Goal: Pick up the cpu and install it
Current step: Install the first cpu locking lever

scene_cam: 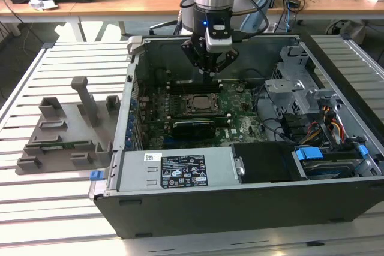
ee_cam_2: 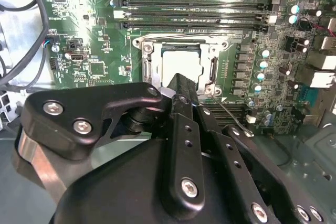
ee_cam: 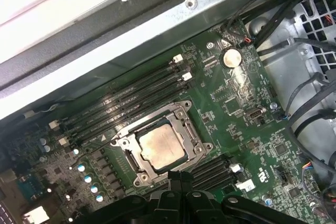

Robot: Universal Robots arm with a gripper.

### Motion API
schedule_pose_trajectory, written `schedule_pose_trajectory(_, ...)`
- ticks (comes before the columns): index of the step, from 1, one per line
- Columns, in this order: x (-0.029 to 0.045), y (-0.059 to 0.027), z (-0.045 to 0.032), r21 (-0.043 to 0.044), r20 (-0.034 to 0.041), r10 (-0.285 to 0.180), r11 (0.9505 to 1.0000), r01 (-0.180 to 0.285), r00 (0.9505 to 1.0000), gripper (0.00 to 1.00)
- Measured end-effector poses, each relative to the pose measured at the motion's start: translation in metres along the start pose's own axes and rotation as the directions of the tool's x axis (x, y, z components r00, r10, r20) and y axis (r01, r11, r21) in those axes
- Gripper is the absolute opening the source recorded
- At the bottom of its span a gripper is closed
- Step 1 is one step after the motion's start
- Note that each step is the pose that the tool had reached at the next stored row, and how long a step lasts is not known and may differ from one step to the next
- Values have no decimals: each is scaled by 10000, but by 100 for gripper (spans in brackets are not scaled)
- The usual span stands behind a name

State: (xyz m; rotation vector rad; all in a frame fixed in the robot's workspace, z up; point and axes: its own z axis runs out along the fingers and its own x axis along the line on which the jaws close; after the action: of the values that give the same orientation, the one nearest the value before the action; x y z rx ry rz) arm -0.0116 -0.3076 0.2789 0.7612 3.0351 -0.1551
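Observation:
The cpu (ee_cam: 161,148) lies flat inside the dark socket frame (ee_cam: 185,115) on the green motherboard, its silvery top facing up. It also shows in the second wrist view, cpu (ee_cam_2: 181,62), and in the exterior view, cpu (scene_cam: 201,103). My gripper (scene_cam: 210,74) hangs a little above the board over the socket's far edge, inside the open computer case (scene_cam: 240,202). Its black fingers (ee_cam: 181,178) meet at the tips with nothing between them. In the second wrist view the gripper (ee_cam_2: 181,90) covers the socket's near edge.
Memory slots (ee_cam: 131,95) run beside the socket. A thin wire lever (ee_cam: 100,144) sticks out from the frame. Cables and a drive cage (scene_cam: 294,82) crowd the exterior view's right side of the case. A grey parts fixture (scene_cam: 66,133) sits outside on the left.

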Motion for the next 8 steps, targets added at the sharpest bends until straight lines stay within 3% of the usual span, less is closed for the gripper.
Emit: schedule_pose_trajectory(8, 0, 0, 0, -12, 25, -283, 9996, 283, 9996, 11)
